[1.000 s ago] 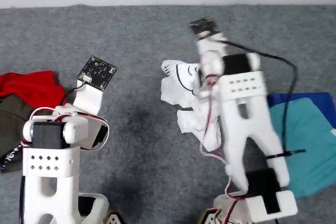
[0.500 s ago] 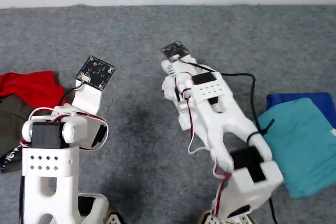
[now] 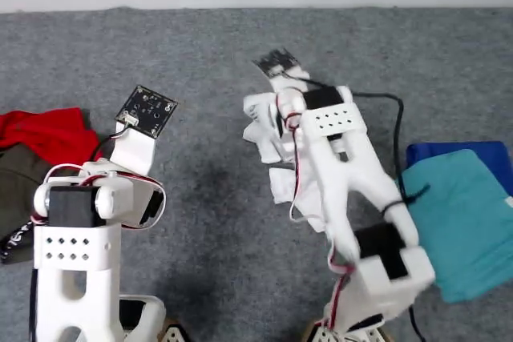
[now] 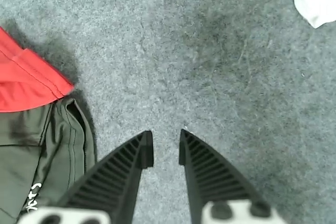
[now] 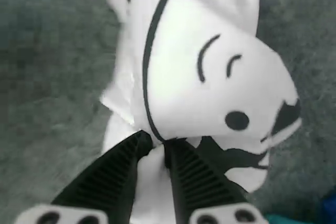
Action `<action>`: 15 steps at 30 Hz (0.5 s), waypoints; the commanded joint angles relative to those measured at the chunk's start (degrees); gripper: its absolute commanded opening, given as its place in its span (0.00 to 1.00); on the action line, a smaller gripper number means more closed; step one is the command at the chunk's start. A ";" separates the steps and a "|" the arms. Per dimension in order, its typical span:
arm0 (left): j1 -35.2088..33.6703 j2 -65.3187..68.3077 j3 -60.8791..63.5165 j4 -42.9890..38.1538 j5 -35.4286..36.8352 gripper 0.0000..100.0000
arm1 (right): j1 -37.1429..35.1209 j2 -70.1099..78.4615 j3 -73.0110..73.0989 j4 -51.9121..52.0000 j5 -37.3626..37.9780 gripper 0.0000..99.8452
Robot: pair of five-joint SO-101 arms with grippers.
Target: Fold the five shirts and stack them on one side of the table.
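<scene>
A crumpled white shirt [image 3: 263,132] with black line drawing lies at the table's middle. My right gripper [image 5: 159,148] is shut on a fold of the white shirt [image 5: 210,93], with cloth pinched between its fingers. The right arm [image 3: 330,122] stretches over the shirt's right part and hides it. My left gripper [image 4: 164,145] hangs over bare grey carpet, narrowly open and holding nothing. A red shirt [image 3: 50,132] lies on a dark shirt [image 3: 16,190] at the left edge. A teal shirt [image 3: 465,218] lies folded on a blue one [image 3: 473,152] at the right.
Grey carpet [image 3: 200,46] covers the whole table. The left wrist view has the red shirt [image 4: 26,82] and dark shirt [image 4: 31,166] close beside the left gripper, and a white shirt corner [image 4: 315,1] farther off. Open carpet lies between the two arms.
The right arm swung left over the white shirt, then drew slightly back to the right. The shirt has bunched and shifted with it. The left arm has not moved.
</scene>
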 commanded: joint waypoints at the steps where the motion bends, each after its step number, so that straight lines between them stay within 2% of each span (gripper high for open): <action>1: -1.76 -0.97 -2.59 -0.97 -0.18 0.09 | -5.49 -12.97 -5.36 8.13 0.70 0.01; 5: -5.98 -1.05 -2.68 -1.93 -0.09 0.09 | -11.65 -22.20 -5.19 10.07 0.70 0.01; 9: -8.00 -1.05 -2.68 -4.92 0.09 0.09 | -12.62 -24.66 -0.88 6.29 0.70 0.01; 15: -0.44 -0.53 1.80 -7.74 0.09 0.09 | -10.51 -18.95 14.15 -9.63 0.26 0.05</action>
